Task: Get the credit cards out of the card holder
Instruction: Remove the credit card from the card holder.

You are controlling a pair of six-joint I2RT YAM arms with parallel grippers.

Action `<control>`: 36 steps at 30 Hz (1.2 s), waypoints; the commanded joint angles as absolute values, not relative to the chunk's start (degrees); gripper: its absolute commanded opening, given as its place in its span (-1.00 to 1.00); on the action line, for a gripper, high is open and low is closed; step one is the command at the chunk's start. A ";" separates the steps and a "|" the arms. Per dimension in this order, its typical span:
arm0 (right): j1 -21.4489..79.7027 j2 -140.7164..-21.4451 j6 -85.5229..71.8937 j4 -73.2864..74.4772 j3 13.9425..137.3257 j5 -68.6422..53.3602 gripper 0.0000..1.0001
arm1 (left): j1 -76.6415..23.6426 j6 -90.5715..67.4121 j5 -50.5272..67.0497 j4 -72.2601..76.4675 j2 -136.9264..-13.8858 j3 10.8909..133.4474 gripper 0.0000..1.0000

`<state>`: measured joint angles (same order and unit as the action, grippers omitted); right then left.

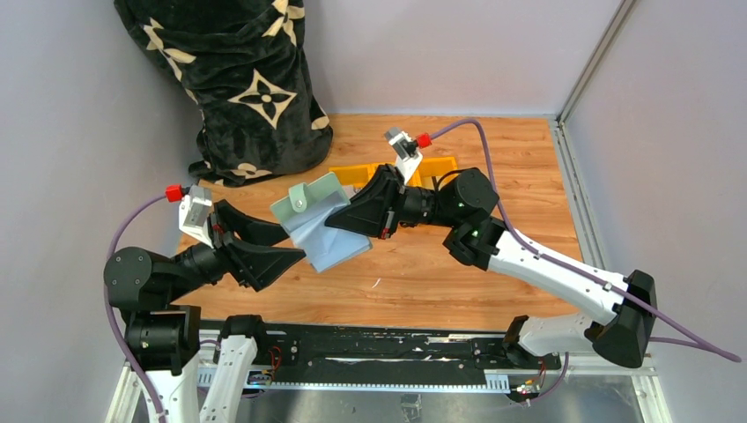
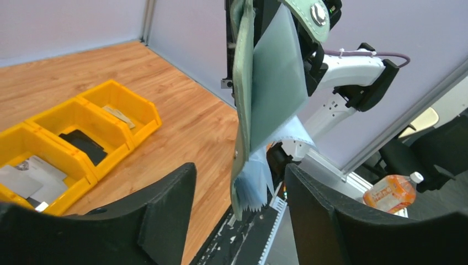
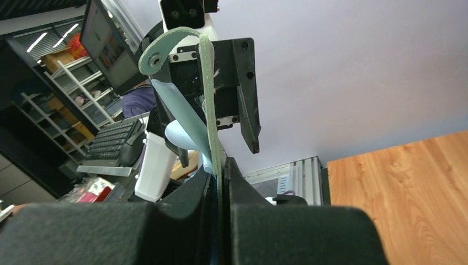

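The sage-green card holder (image 1: 310, 204) hangs unfolded above the table, its snap tab (image 2: 317, 14) loose and clear sleeves (image 1: 339, 245) fanned out below. My right gripper (image 1: 351, 220) is shut on the holder's edge (image 3: 212, 127). My left gripper (image 1: 295, 245) stands open at the sleeves' lower corner. In the left wrist view the sleeve ends (image 2: 259, 185) hang between the two fingers (image 2: 160, 215) without touching them. Pale credit cards (image 2: 30, 178) lie in the yellow tray. Whether any cards sit in the sleeves I cannot tell.
The yellow three-compartment tray (image 2: 144, 118) stands behind the holder on the wooden table, partly hidden by the right arm in the top view (image 1: 440, 166). Its middle bin holds a black item (image 2: 83, 144). A black patterned plush bag (image 1: 238, 79) fills the back left corner.
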<state>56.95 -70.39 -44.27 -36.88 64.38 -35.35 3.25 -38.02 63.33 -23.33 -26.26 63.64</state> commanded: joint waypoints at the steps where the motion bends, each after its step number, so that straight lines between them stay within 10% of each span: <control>1: 57.71 -72.29 -48.32 -38.64 67.89 -40.52 -1.00 | 3.16 -36.59 59.79 -22.81 -26.34 63.92 0.24; 6: 59.68 -73.39 -45.83 -33.29 70.08 -41.16 -0.93 | 3.04 -40.27 57.76 -19.08 -26.13 62.53 -0.13; 12: 60.29 -73.21 -45.97 -33.72 69.25 -43.57 -0.30 | 3.04 -41.57 51.36 -20.43 -26.19 62.15 -0.83; 19: 60.10 -68.44 -43.21 -34.71 62.39 -48.48 0.07 | 3.04 -53.42 52.21 -16.61 -27.60 60.58 -1.00; 36: 59.94 -58.80 -30.48 -23.53 55.47 -30.75 -0.34 | 3.10 -61.53 55.32 -14.47 -28.23 60.91 -1.00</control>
<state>59.27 -58.87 -32.84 -26.50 53.91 -37.41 3.14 -59.94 54.08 -15.94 -28.18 60.40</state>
